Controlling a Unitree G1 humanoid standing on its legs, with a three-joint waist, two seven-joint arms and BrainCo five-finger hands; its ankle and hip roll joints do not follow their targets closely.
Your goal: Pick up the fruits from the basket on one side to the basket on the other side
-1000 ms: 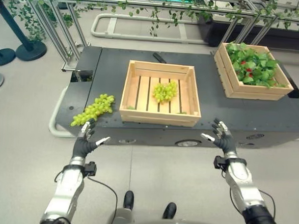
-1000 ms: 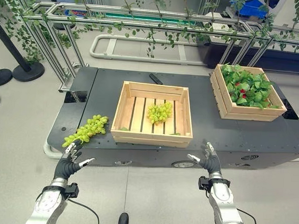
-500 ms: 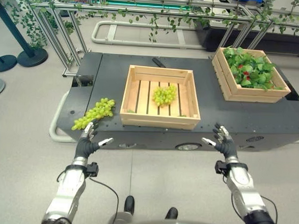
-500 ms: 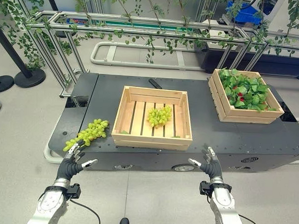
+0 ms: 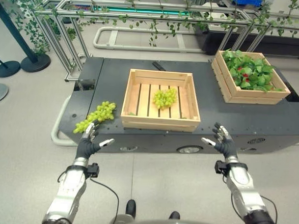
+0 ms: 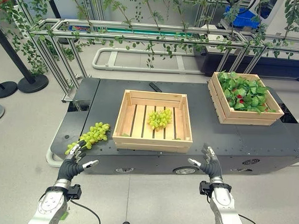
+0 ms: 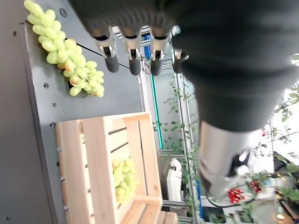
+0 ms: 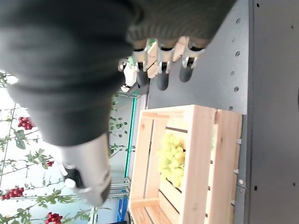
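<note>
One bunch of green grapes (image 5: 96, 116) lies on the dark platform (image 5: 247, 115) near its front left corner. A second bunch (image 5: 164, 98) rests inside the slatted wooden crate (image 5: 159, 123) at the middle. A second wooden crate (image 5: 228, 88) at the right holds green leaves with small red fruits (image 5: 251, 70). My left hand (image 5: 87, 145) is open, held just in front of the platform edge below the loose bunch. My right hand (image 5: 223, 143) is open too, in front of the platform between the two crates. Neither hand holds anything.
A black object (image 5: 159, 66) lies behind the middle crate. Metal railings with hanging vines (image 5: 143, 13) run behind the platform. A dark post on a round base (image 5: 35, 61) stands at the far left on the grey floor.
The camera view has tilted up, so the platform and crates sit lower in the picture. Both hands stay open in front of the platform; the grapes have not moved.
</note>
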